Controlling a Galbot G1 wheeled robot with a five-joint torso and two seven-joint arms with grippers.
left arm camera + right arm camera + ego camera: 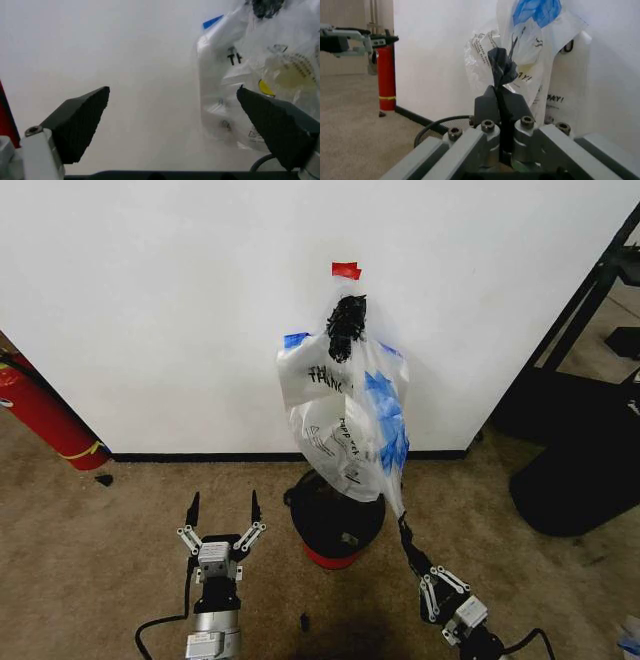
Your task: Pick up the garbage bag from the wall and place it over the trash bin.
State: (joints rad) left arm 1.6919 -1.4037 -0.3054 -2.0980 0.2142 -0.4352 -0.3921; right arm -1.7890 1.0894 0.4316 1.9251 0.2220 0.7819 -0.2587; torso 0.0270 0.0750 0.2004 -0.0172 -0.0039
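garbage bag (345,410) on wall (160,300), trash bin (335,520) below

White wall (150,300), tan carpet (90,550)

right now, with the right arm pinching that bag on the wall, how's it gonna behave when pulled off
The garbage bag will probably be floppy: it hangs crumpled and see-through, so it should collapse rather than hold its mouth open over the trash bin. It looks light and empty. The film seems slick, so it could slip from the right gripper.
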